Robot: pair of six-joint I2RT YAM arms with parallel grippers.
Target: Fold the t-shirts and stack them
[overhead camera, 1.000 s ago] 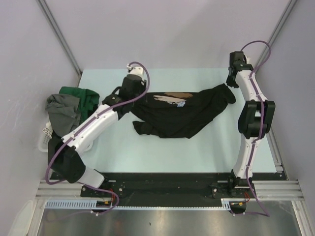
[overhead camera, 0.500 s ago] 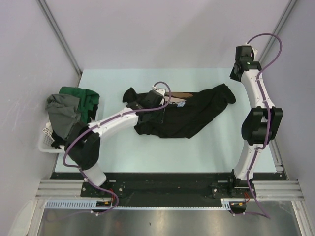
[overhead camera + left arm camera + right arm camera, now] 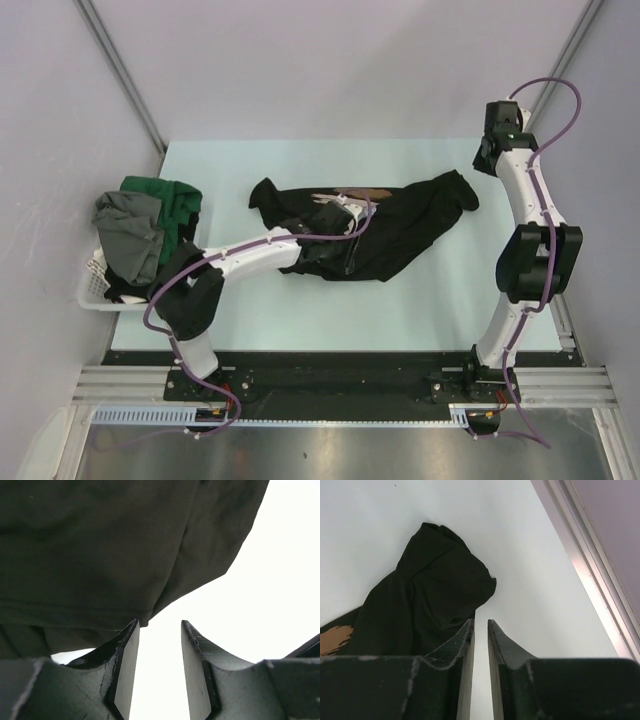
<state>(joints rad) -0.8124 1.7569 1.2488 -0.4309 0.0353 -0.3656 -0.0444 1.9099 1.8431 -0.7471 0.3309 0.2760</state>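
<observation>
A black t-shirt point(image 3: 400, 235) with a brown and white chest print point(image 3: 362, 194) lies spread but rumpled across the middle of the table. My left gripper point(image 3: 335, 245) reaches over its middle; in the left wrist view the left gripper point(image 3: 160, 625) is open with only bare table between its jaws, and the black cloth point(image 3: 100, 555) lies just ahead. My right gripper point(image 3: 486, 158) hangs at the back right, apart from the shirt's right end point(image 3: 430, 590). The right gripper point(image 3: 480, 622) has a narrow gap between its jaws, with nothing in it.
A white slatted basket point(image 3: 90, 285) sits off the table's left edge, heaped with a dark green shirt point(image 3: 160, 195) and a grey shirt point(image 3: 125, 230). A metal rail point(image 3: 590, 565) and the wall run along the table's right side.
My left arm moved away from the shirt's back left corner and swung right over its middle. My right gripper rose a little at the back right.
</observation>
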